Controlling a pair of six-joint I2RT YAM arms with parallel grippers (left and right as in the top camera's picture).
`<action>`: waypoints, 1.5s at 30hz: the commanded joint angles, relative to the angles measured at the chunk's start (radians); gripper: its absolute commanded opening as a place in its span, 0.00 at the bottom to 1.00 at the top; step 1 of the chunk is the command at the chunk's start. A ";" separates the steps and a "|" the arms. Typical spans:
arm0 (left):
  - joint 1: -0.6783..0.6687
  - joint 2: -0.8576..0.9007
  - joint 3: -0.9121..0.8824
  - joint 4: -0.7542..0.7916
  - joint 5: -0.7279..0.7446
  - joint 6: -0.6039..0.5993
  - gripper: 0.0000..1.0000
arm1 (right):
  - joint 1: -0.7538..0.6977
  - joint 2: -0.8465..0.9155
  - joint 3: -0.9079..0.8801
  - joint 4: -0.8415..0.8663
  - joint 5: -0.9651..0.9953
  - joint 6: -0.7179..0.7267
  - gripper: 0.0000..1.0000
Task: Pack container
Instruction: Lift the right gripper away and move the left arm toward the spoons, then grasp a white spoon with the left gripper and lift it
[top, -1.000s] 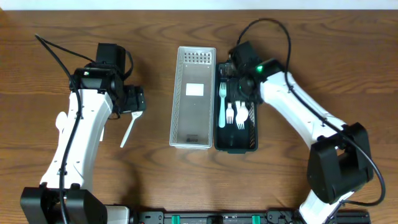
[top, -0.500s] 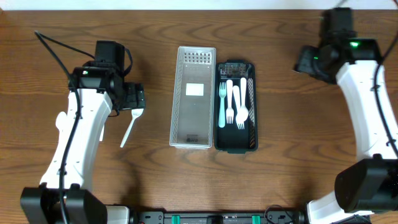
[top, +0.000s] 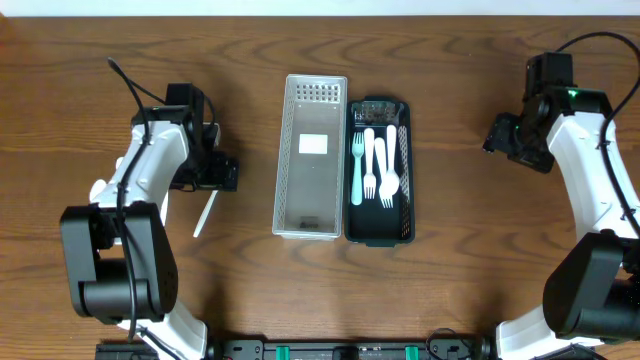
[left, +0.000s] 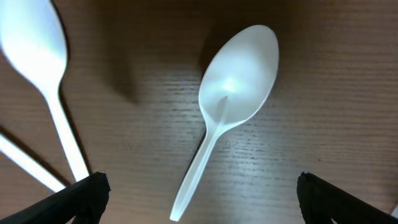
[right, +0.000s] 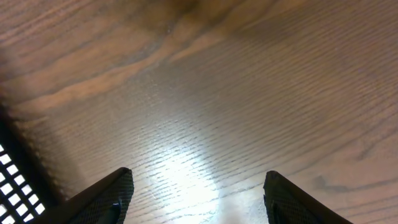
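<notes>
Both arms have shifted since half a second ago: the right end effector (right: 198, 186) has dropped lower along the right side of the desk (top: 460, 260), and the left end effector (left: 200, 190) has edged slightly toward the robot. Its fingers are spread wide above a white spoon (left: 233, 106) lying flat on the wood, with a second spoon (left: 37, 68) just beside it. The right fingers are also spread, empty over bare wood. The black container (top: 378, 236) holds four pale utensils (top: 371, 165) and stands just beside the clear basket (top: 310, 228)

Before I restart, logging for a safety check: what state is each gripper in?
Left gripper: open, empty, over a white spoon.
Right gripper: open, empty.
</notes>
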 joint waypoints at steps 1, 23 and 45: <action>0.011 0.016 -0.011 -0.003 0.048 0.108 0.98 | -0.005 0.009 -0.005 0.011 0.012 -0.020 0.71; 0.012 0.057 -0.148 0.142 0.058 0.125 0.98 | -0.005 0.009 -0.005 0.004 0.011 -0.020 0.71; 0.012 0.084 -0.148 0.143 0.058 0.117 0.38 | -0.005 0.009 -0.005 0.005 0.011 -0.020 0.71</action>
